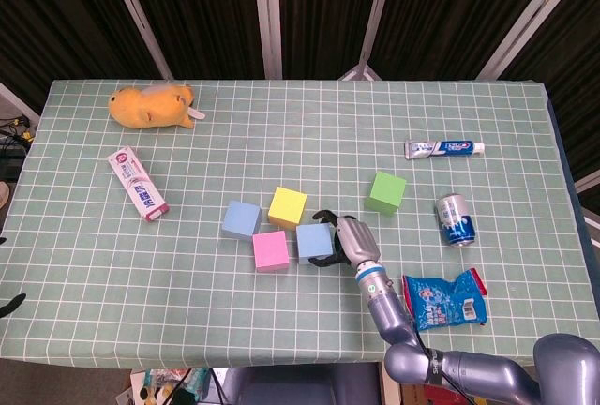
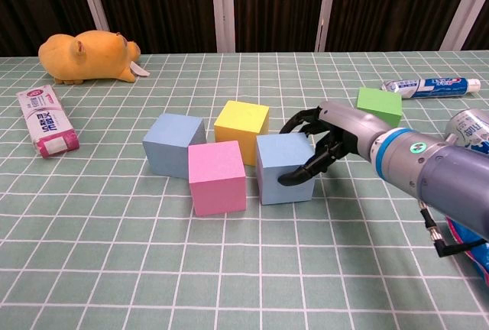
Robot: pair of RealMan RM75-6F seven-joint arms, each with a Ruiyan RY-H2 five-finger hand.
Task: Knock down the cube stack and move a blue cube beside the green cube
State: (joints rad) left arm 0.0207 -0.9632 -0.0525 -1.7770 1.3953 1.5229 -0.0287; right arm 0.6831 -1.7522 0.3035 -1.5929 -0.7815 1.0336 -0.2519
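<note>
All four loose cubes lie flat on the surface (image 1: pixel 112 264), so the stack is down and the step in hand, as I judge it, is taking a blue cube over to the green cube (image 1: pixel 385 192). The right hand (image 1: pixel 348 241) is at the nearer blue cube (image 1: pixel 314 242), its fingers (image 2: pixel 299 175) curled round the cube's right side and front, with the thumb low against the front face; they appear to hold it, though how firmly cannot be told. The green cube sits apart, further back and to the right, near the toothpaste tube (image 1: pixel 444 148) and the can (image 1: pixel 456 218). To do this well, the grip should be squared on opposite faces before lifting, since a hold on one corner may let the cube twist out. The yellow cube (image 1: pixel 287 206) and pink cube (image 1: pixel 270 250) stand just beside the blue one, so it should come up clear of them first. The path then runs right and back; set it down just beside the green cube without nudging it or the can. The second blue cube (image 1: pixel 242 220) stays left. Only the left hand's fingertips are in view.
</note>
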